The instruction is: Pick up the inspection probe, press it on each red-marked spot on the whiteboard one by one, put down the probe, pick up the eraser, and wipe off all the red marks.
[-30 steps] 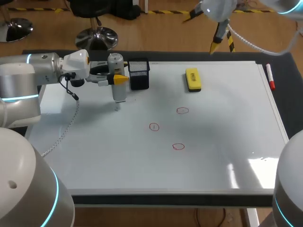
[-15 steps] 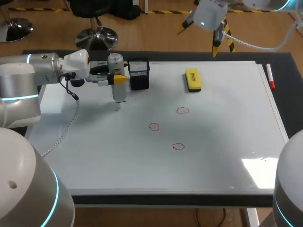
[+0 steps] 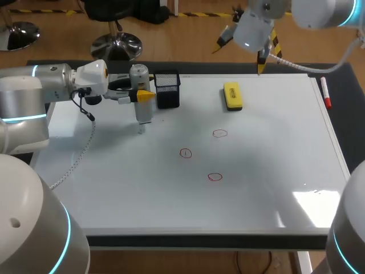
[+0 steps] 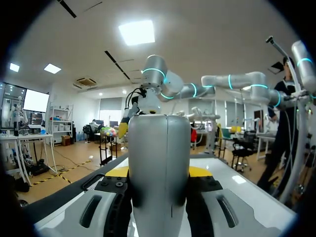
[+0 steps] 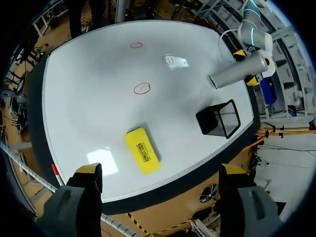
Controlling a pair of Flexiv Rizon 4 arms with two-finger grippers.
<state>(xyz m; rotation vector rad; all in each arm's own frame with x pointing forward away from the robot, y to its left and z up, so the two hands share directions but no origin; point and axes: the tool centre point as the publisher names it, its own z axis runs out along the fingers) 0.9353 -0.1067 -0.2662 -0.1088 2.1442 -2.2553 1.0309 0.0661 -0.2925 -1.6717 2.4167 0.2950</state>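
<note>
The grey cylindrical probe (image 3: 140, 98) hangs tip-down just above the whiteboard (image 3: 274, 148) at its back left, with my left gripper (image 3: 144, 96) shut on it from the side. In the left wrist view the probe (image 4: 159, 168) fills the gap between the yellow tips. Three red circles (image 3: 219, 133), (image 3: 185, 153), (image 3: 214, 177) lie mid-board, right of the probe tip. The yellow eraser (image 3: 232, 95) rests near the back edge. My right gripper (image 3: 242, 52) hovers open, high above the back edge beyond the eraser (image 5: 142, 150), holding nothing.
A black mesh holder (image 3: 167, 88) stands right beside the probe, at the board's back left. A red marker (image 3: 325, 92) lies off the board's right edge on the dark mat (image 3: 342, 103). My left arm's cable (image 3: 85, 142) trails over the board's left side.
My right gripper has swung left and lower, closer over the eraser's back edge. The left arm and the probe have stayed put.
</note>
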